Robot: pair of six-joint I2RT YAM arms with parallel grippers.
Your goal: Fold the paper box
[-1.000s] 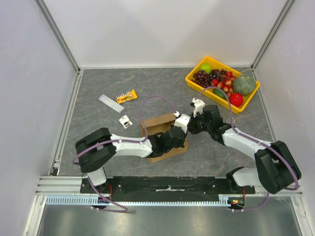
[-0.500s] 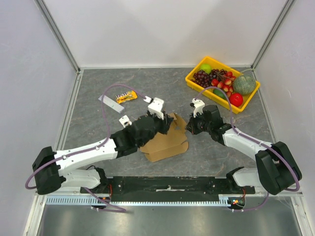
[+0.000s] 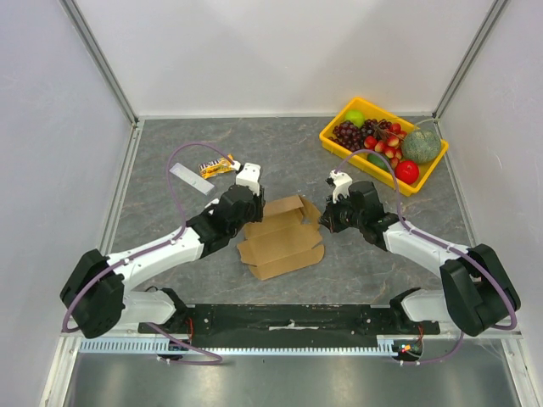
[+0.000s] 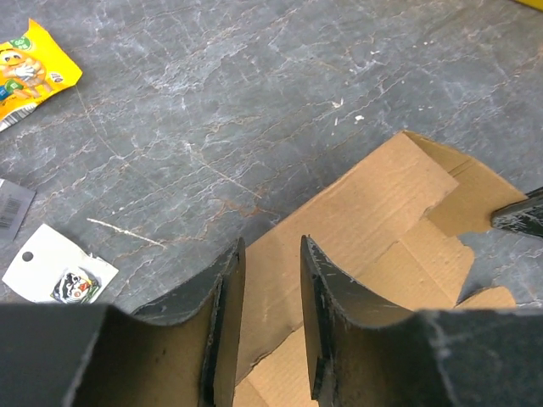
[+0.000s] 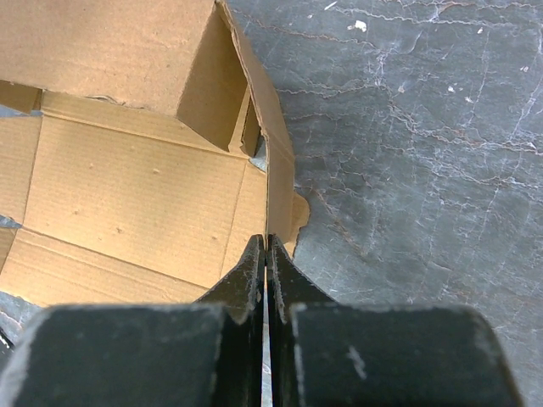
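paper box (image 3: 284,242) lies mid-table (image 3: 280,153), mostly flat, inside facing up, a wall partly raised on its far side. right gripper (image 5: 266,240) has its fingers pressed together at the box's right edge flap, and I cannot tell whether cardboard is caught between them. left gripper (image 4: 271,248) is spread partway, pinching nothing, just over the box's left panel. Step looks like raising a side wall. To do it well, left should close on the panel edge and hinge it up along the crease while right anchors the sheet. Go slow, or the sheet may slide or bend off the crease
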